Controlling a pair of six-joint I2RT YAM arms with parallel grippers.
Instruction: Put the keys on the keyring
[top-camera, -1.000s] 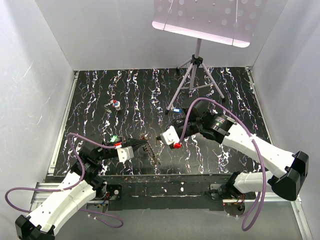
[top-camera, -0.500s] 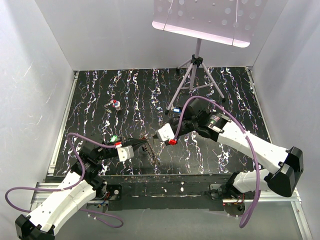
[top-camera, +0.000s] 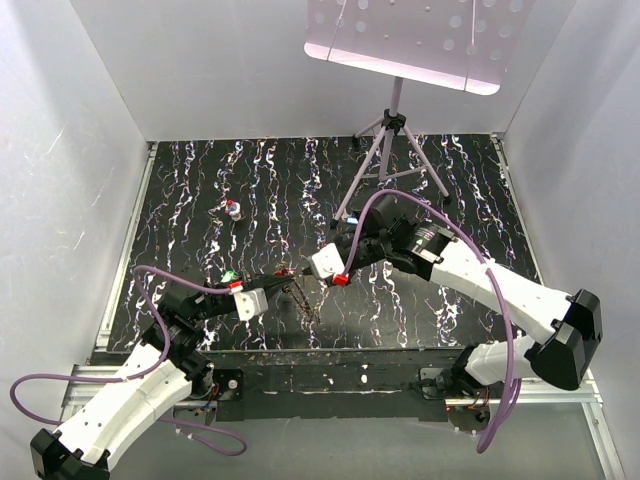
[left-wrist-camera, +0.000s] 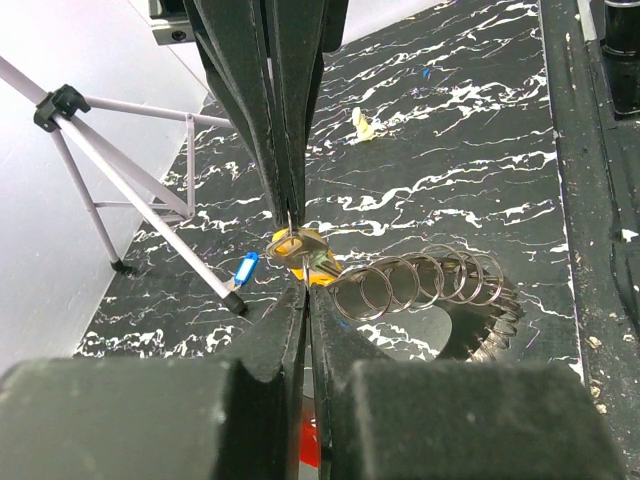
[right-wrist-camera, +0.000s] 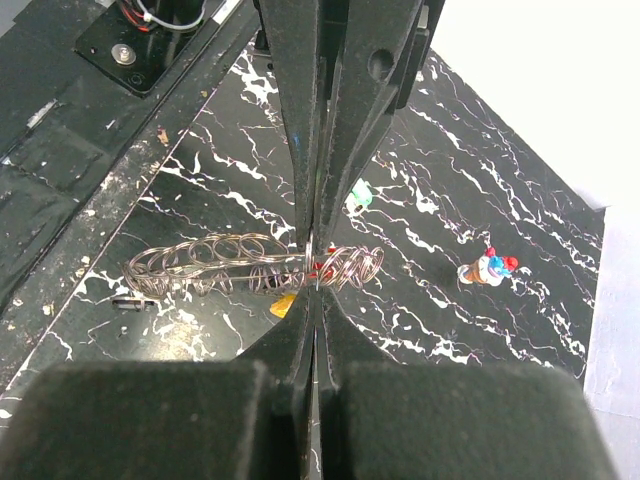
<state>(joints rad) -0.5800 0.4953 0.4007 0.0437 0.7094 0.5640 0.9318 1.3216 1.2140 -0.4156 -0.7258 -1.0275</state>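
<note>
Black marbled table (top-camera: 190, 190), white walls (top-camera: 60, 150) left, right and far. I've got the keyring (right-wrist-camera: 250, 265), a loose coil of wire loops, up near the near edge, with the left gripper (left-wrist-camera: 290, 215) and right gripper (right-wrist-camera: 313, 255) both pinched shut on it and keys (left-wrist-camera: 297, 245) bunched at the left one's end. Far left is mostly open, just a small figure (top-camera: 234, 209), while the tripod (top-camera: 390, 150) crowds far right.

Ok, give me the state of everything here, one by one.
left gripper: shut on the keyring
right gripper: shut at the keyring; what it pinches is unclear
keyring: held off the table, coil stretched
yellow key: at the keyring's gripped end, between the two grippers
blue key: loose by the tripod foot
green key: loose on the table
</note>
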